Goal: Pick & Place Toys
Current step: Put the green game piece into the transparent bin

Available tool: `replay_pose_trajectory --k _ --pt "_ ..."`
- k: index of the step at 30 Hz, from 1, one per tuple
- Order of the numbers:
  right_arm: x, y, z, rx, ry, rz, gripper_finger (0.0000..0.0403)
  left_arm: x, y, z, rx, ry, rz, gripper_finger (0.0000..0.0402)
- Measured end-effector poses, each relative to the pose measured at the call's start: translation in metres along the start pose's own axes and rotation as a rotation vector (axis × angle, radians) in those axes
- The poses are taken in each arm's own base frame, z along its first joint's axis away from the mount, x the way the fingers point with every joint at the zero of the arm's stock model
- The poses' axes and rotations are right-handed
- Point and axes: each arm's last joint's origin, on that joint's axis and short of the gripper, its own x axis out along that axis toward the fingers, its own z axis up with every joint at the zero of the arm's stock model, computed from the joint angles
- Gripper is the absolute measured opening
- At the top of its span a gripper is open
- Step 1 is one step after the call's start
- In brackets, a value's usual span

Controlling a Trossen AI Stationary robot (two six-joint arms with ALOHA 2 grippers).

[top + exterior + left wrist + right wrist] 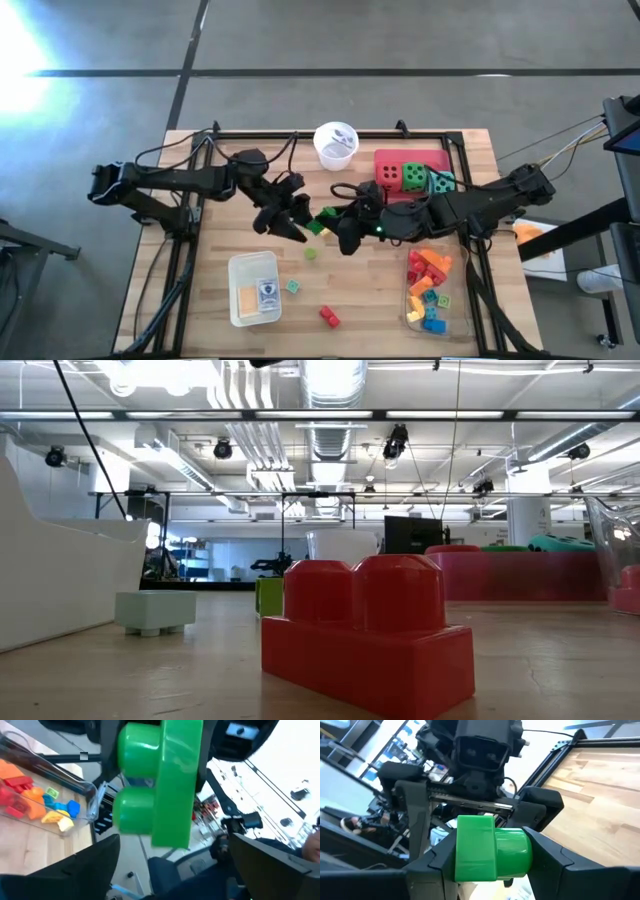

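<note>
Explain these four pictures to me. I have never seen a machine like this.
This is a robot with two dark arms, each ending in a two-finger gripper. One picture looks straight down on the wooden table, one looks level across its top, and two come from cameras on the arms' wrists.

In the middle, the right gripper is shut on a green plastic building brick. The left gripper faces it with its fingers open.

On the table are a white cup, a pink tray with dotted dice, a clear tray of coloured bricks, a white tray with flat cards, and a loose red brick.
</note>
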Motion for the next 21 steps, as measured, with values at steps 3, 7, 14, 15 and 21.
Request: replay_pose_trajectory --k 3,7,14,15,21 --pt "-0.006 0.001 0.004 -0.016 0.017 0.019 0.0165 0.000 0.000 -0.001 0.000 0.021 -0.018 0.0395" --pt "-0.018 0.000 0.009 -0.025 0.042 0.011 0.0164 0.000 -0.001 -0.002 0.002 0.049 -0.038 0.0391" --pt "-0.049 -0.006 0.006 -0.023 0.252 -0.005 0.0164 -0.003 0.005 -0.014 -0.026 0.143 0.038 0.0376" --pt "-0.055 -0.007 0.005 -0.013 0.287 -0.022 0.0164 -0.004 0.006 -0.017 -0.035 0.163 0.057 0.0375" --pt "-0.092 -0.025 -0.014 0.083 0.500 -0.249 0.0164 -0.011 0.015 -0.030 -0.066 0.236 0.198 0.0375"
